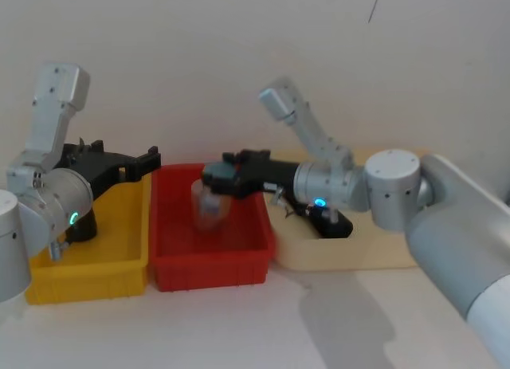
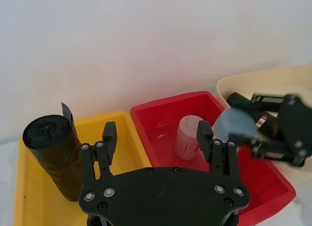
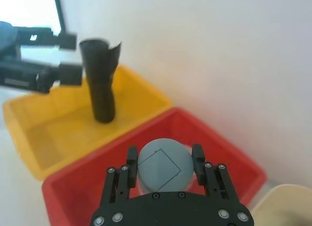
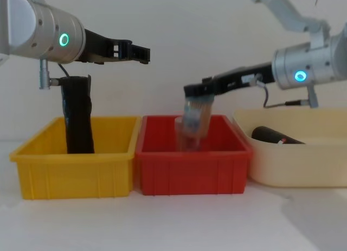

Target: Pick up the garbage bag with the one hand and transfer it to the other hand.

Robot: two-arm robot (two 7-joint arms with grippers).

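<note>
Mix-up is probably the main risk here. On the left, the garbage bag, a plain black roll (image 4: 78, 115), is stood upright in the yellow bin (image 4: 70, 169), just below the left gripper (image 4: 140, 51). Its jaws are held apart with nothing in them, so that unlabelled roll isn't being held yet.

In the middle, the right gripper (image 4: 196, 96) is held over the red bin (image 4: 192, 172) with its jaws clamped on a grey cylinder (image 3: 165, 167). Nothing else can be taken by it until that's let go. If dropped badly, it could be knocked into the pale cylinder (image 2: 187, 138) sat in the bin below.

On the far right, a black cylinder (image 4: 274, 136) is laid in the beige bin (image 4: 303, 164), untouched, with the right arm stretched above it.
</note>
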